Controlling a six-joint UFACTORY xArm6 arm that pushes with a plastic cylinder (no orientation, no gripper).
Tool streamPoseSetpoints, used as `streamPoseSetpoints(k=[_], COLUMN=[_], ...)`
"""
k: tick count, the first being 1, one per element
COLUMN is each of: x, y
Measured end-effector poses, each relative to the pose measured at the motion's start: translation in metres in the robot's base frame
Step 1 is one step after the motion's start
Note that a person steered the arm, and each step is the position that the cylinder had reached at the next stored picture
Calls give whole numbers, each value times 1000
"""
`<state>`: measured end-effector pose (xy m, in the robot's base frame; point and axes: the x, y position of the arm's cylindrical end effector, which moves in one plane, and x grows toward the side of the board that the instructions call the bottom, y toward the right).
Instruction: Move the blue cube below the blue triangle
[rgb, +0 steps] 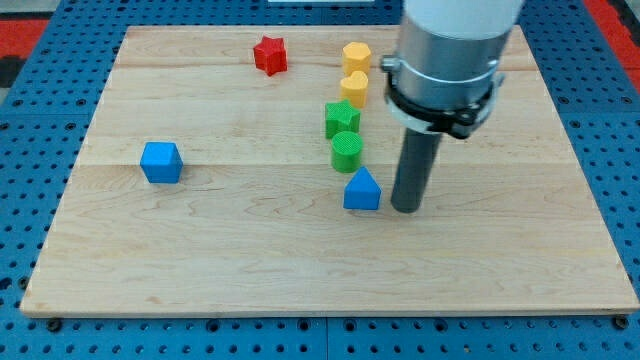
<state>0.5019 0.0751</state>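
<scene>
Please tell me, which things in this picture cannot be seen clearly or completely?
- Camera view: the board's far edge at the view's top right is hidden behind the arm's grey body.
- The arm itself is cut off by the view's top edge.
- The lower yellow block's shape is unclear.
</scene>
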Motion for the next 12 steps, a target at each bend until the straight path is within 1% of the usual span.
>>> streamPoseSetpoints(k=[1,2,3,4,5,6,7,8,9,10,11,12], x=[0,15,78,104,85,29,-22,-27,-60,-65,-50,-45], y=[-25,-14,-58,-188,-312,-364,-379,-339,-301,-252,-198,-162])
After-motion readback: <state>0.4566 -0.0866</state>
